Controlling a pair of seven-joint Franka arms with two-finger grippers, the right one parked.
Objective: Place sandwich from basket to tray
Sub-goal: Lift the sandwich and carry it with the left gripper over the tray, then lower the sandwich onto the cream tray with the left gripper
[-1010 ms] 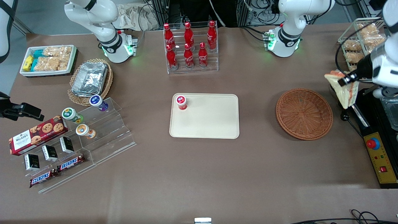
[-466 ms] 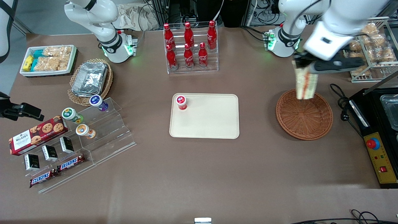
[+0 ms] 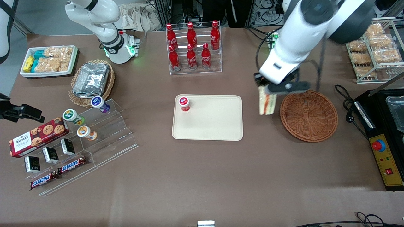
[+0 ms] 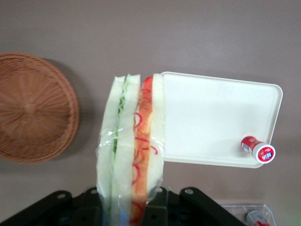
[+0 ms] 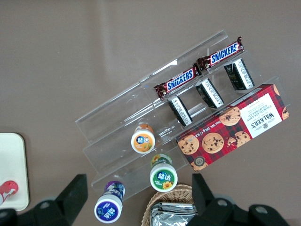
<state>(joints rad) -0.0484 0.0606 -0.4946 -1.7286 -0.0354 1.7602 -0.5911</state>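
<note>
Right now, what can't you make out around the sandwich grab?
- Gripper, front view: fingertips masked by the sandwich and the arm.
- Left wrist view: sandwich base cut off by the edge.

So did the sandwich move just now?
Yes. The end effector carried the triangular wrapped sandwich from above the brown wicker basket toward the cream tray.

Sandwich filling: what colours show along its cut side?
Green and orange-red layers in the wrapped triangular sandwich held by the gripper; left wrist view.
</note>
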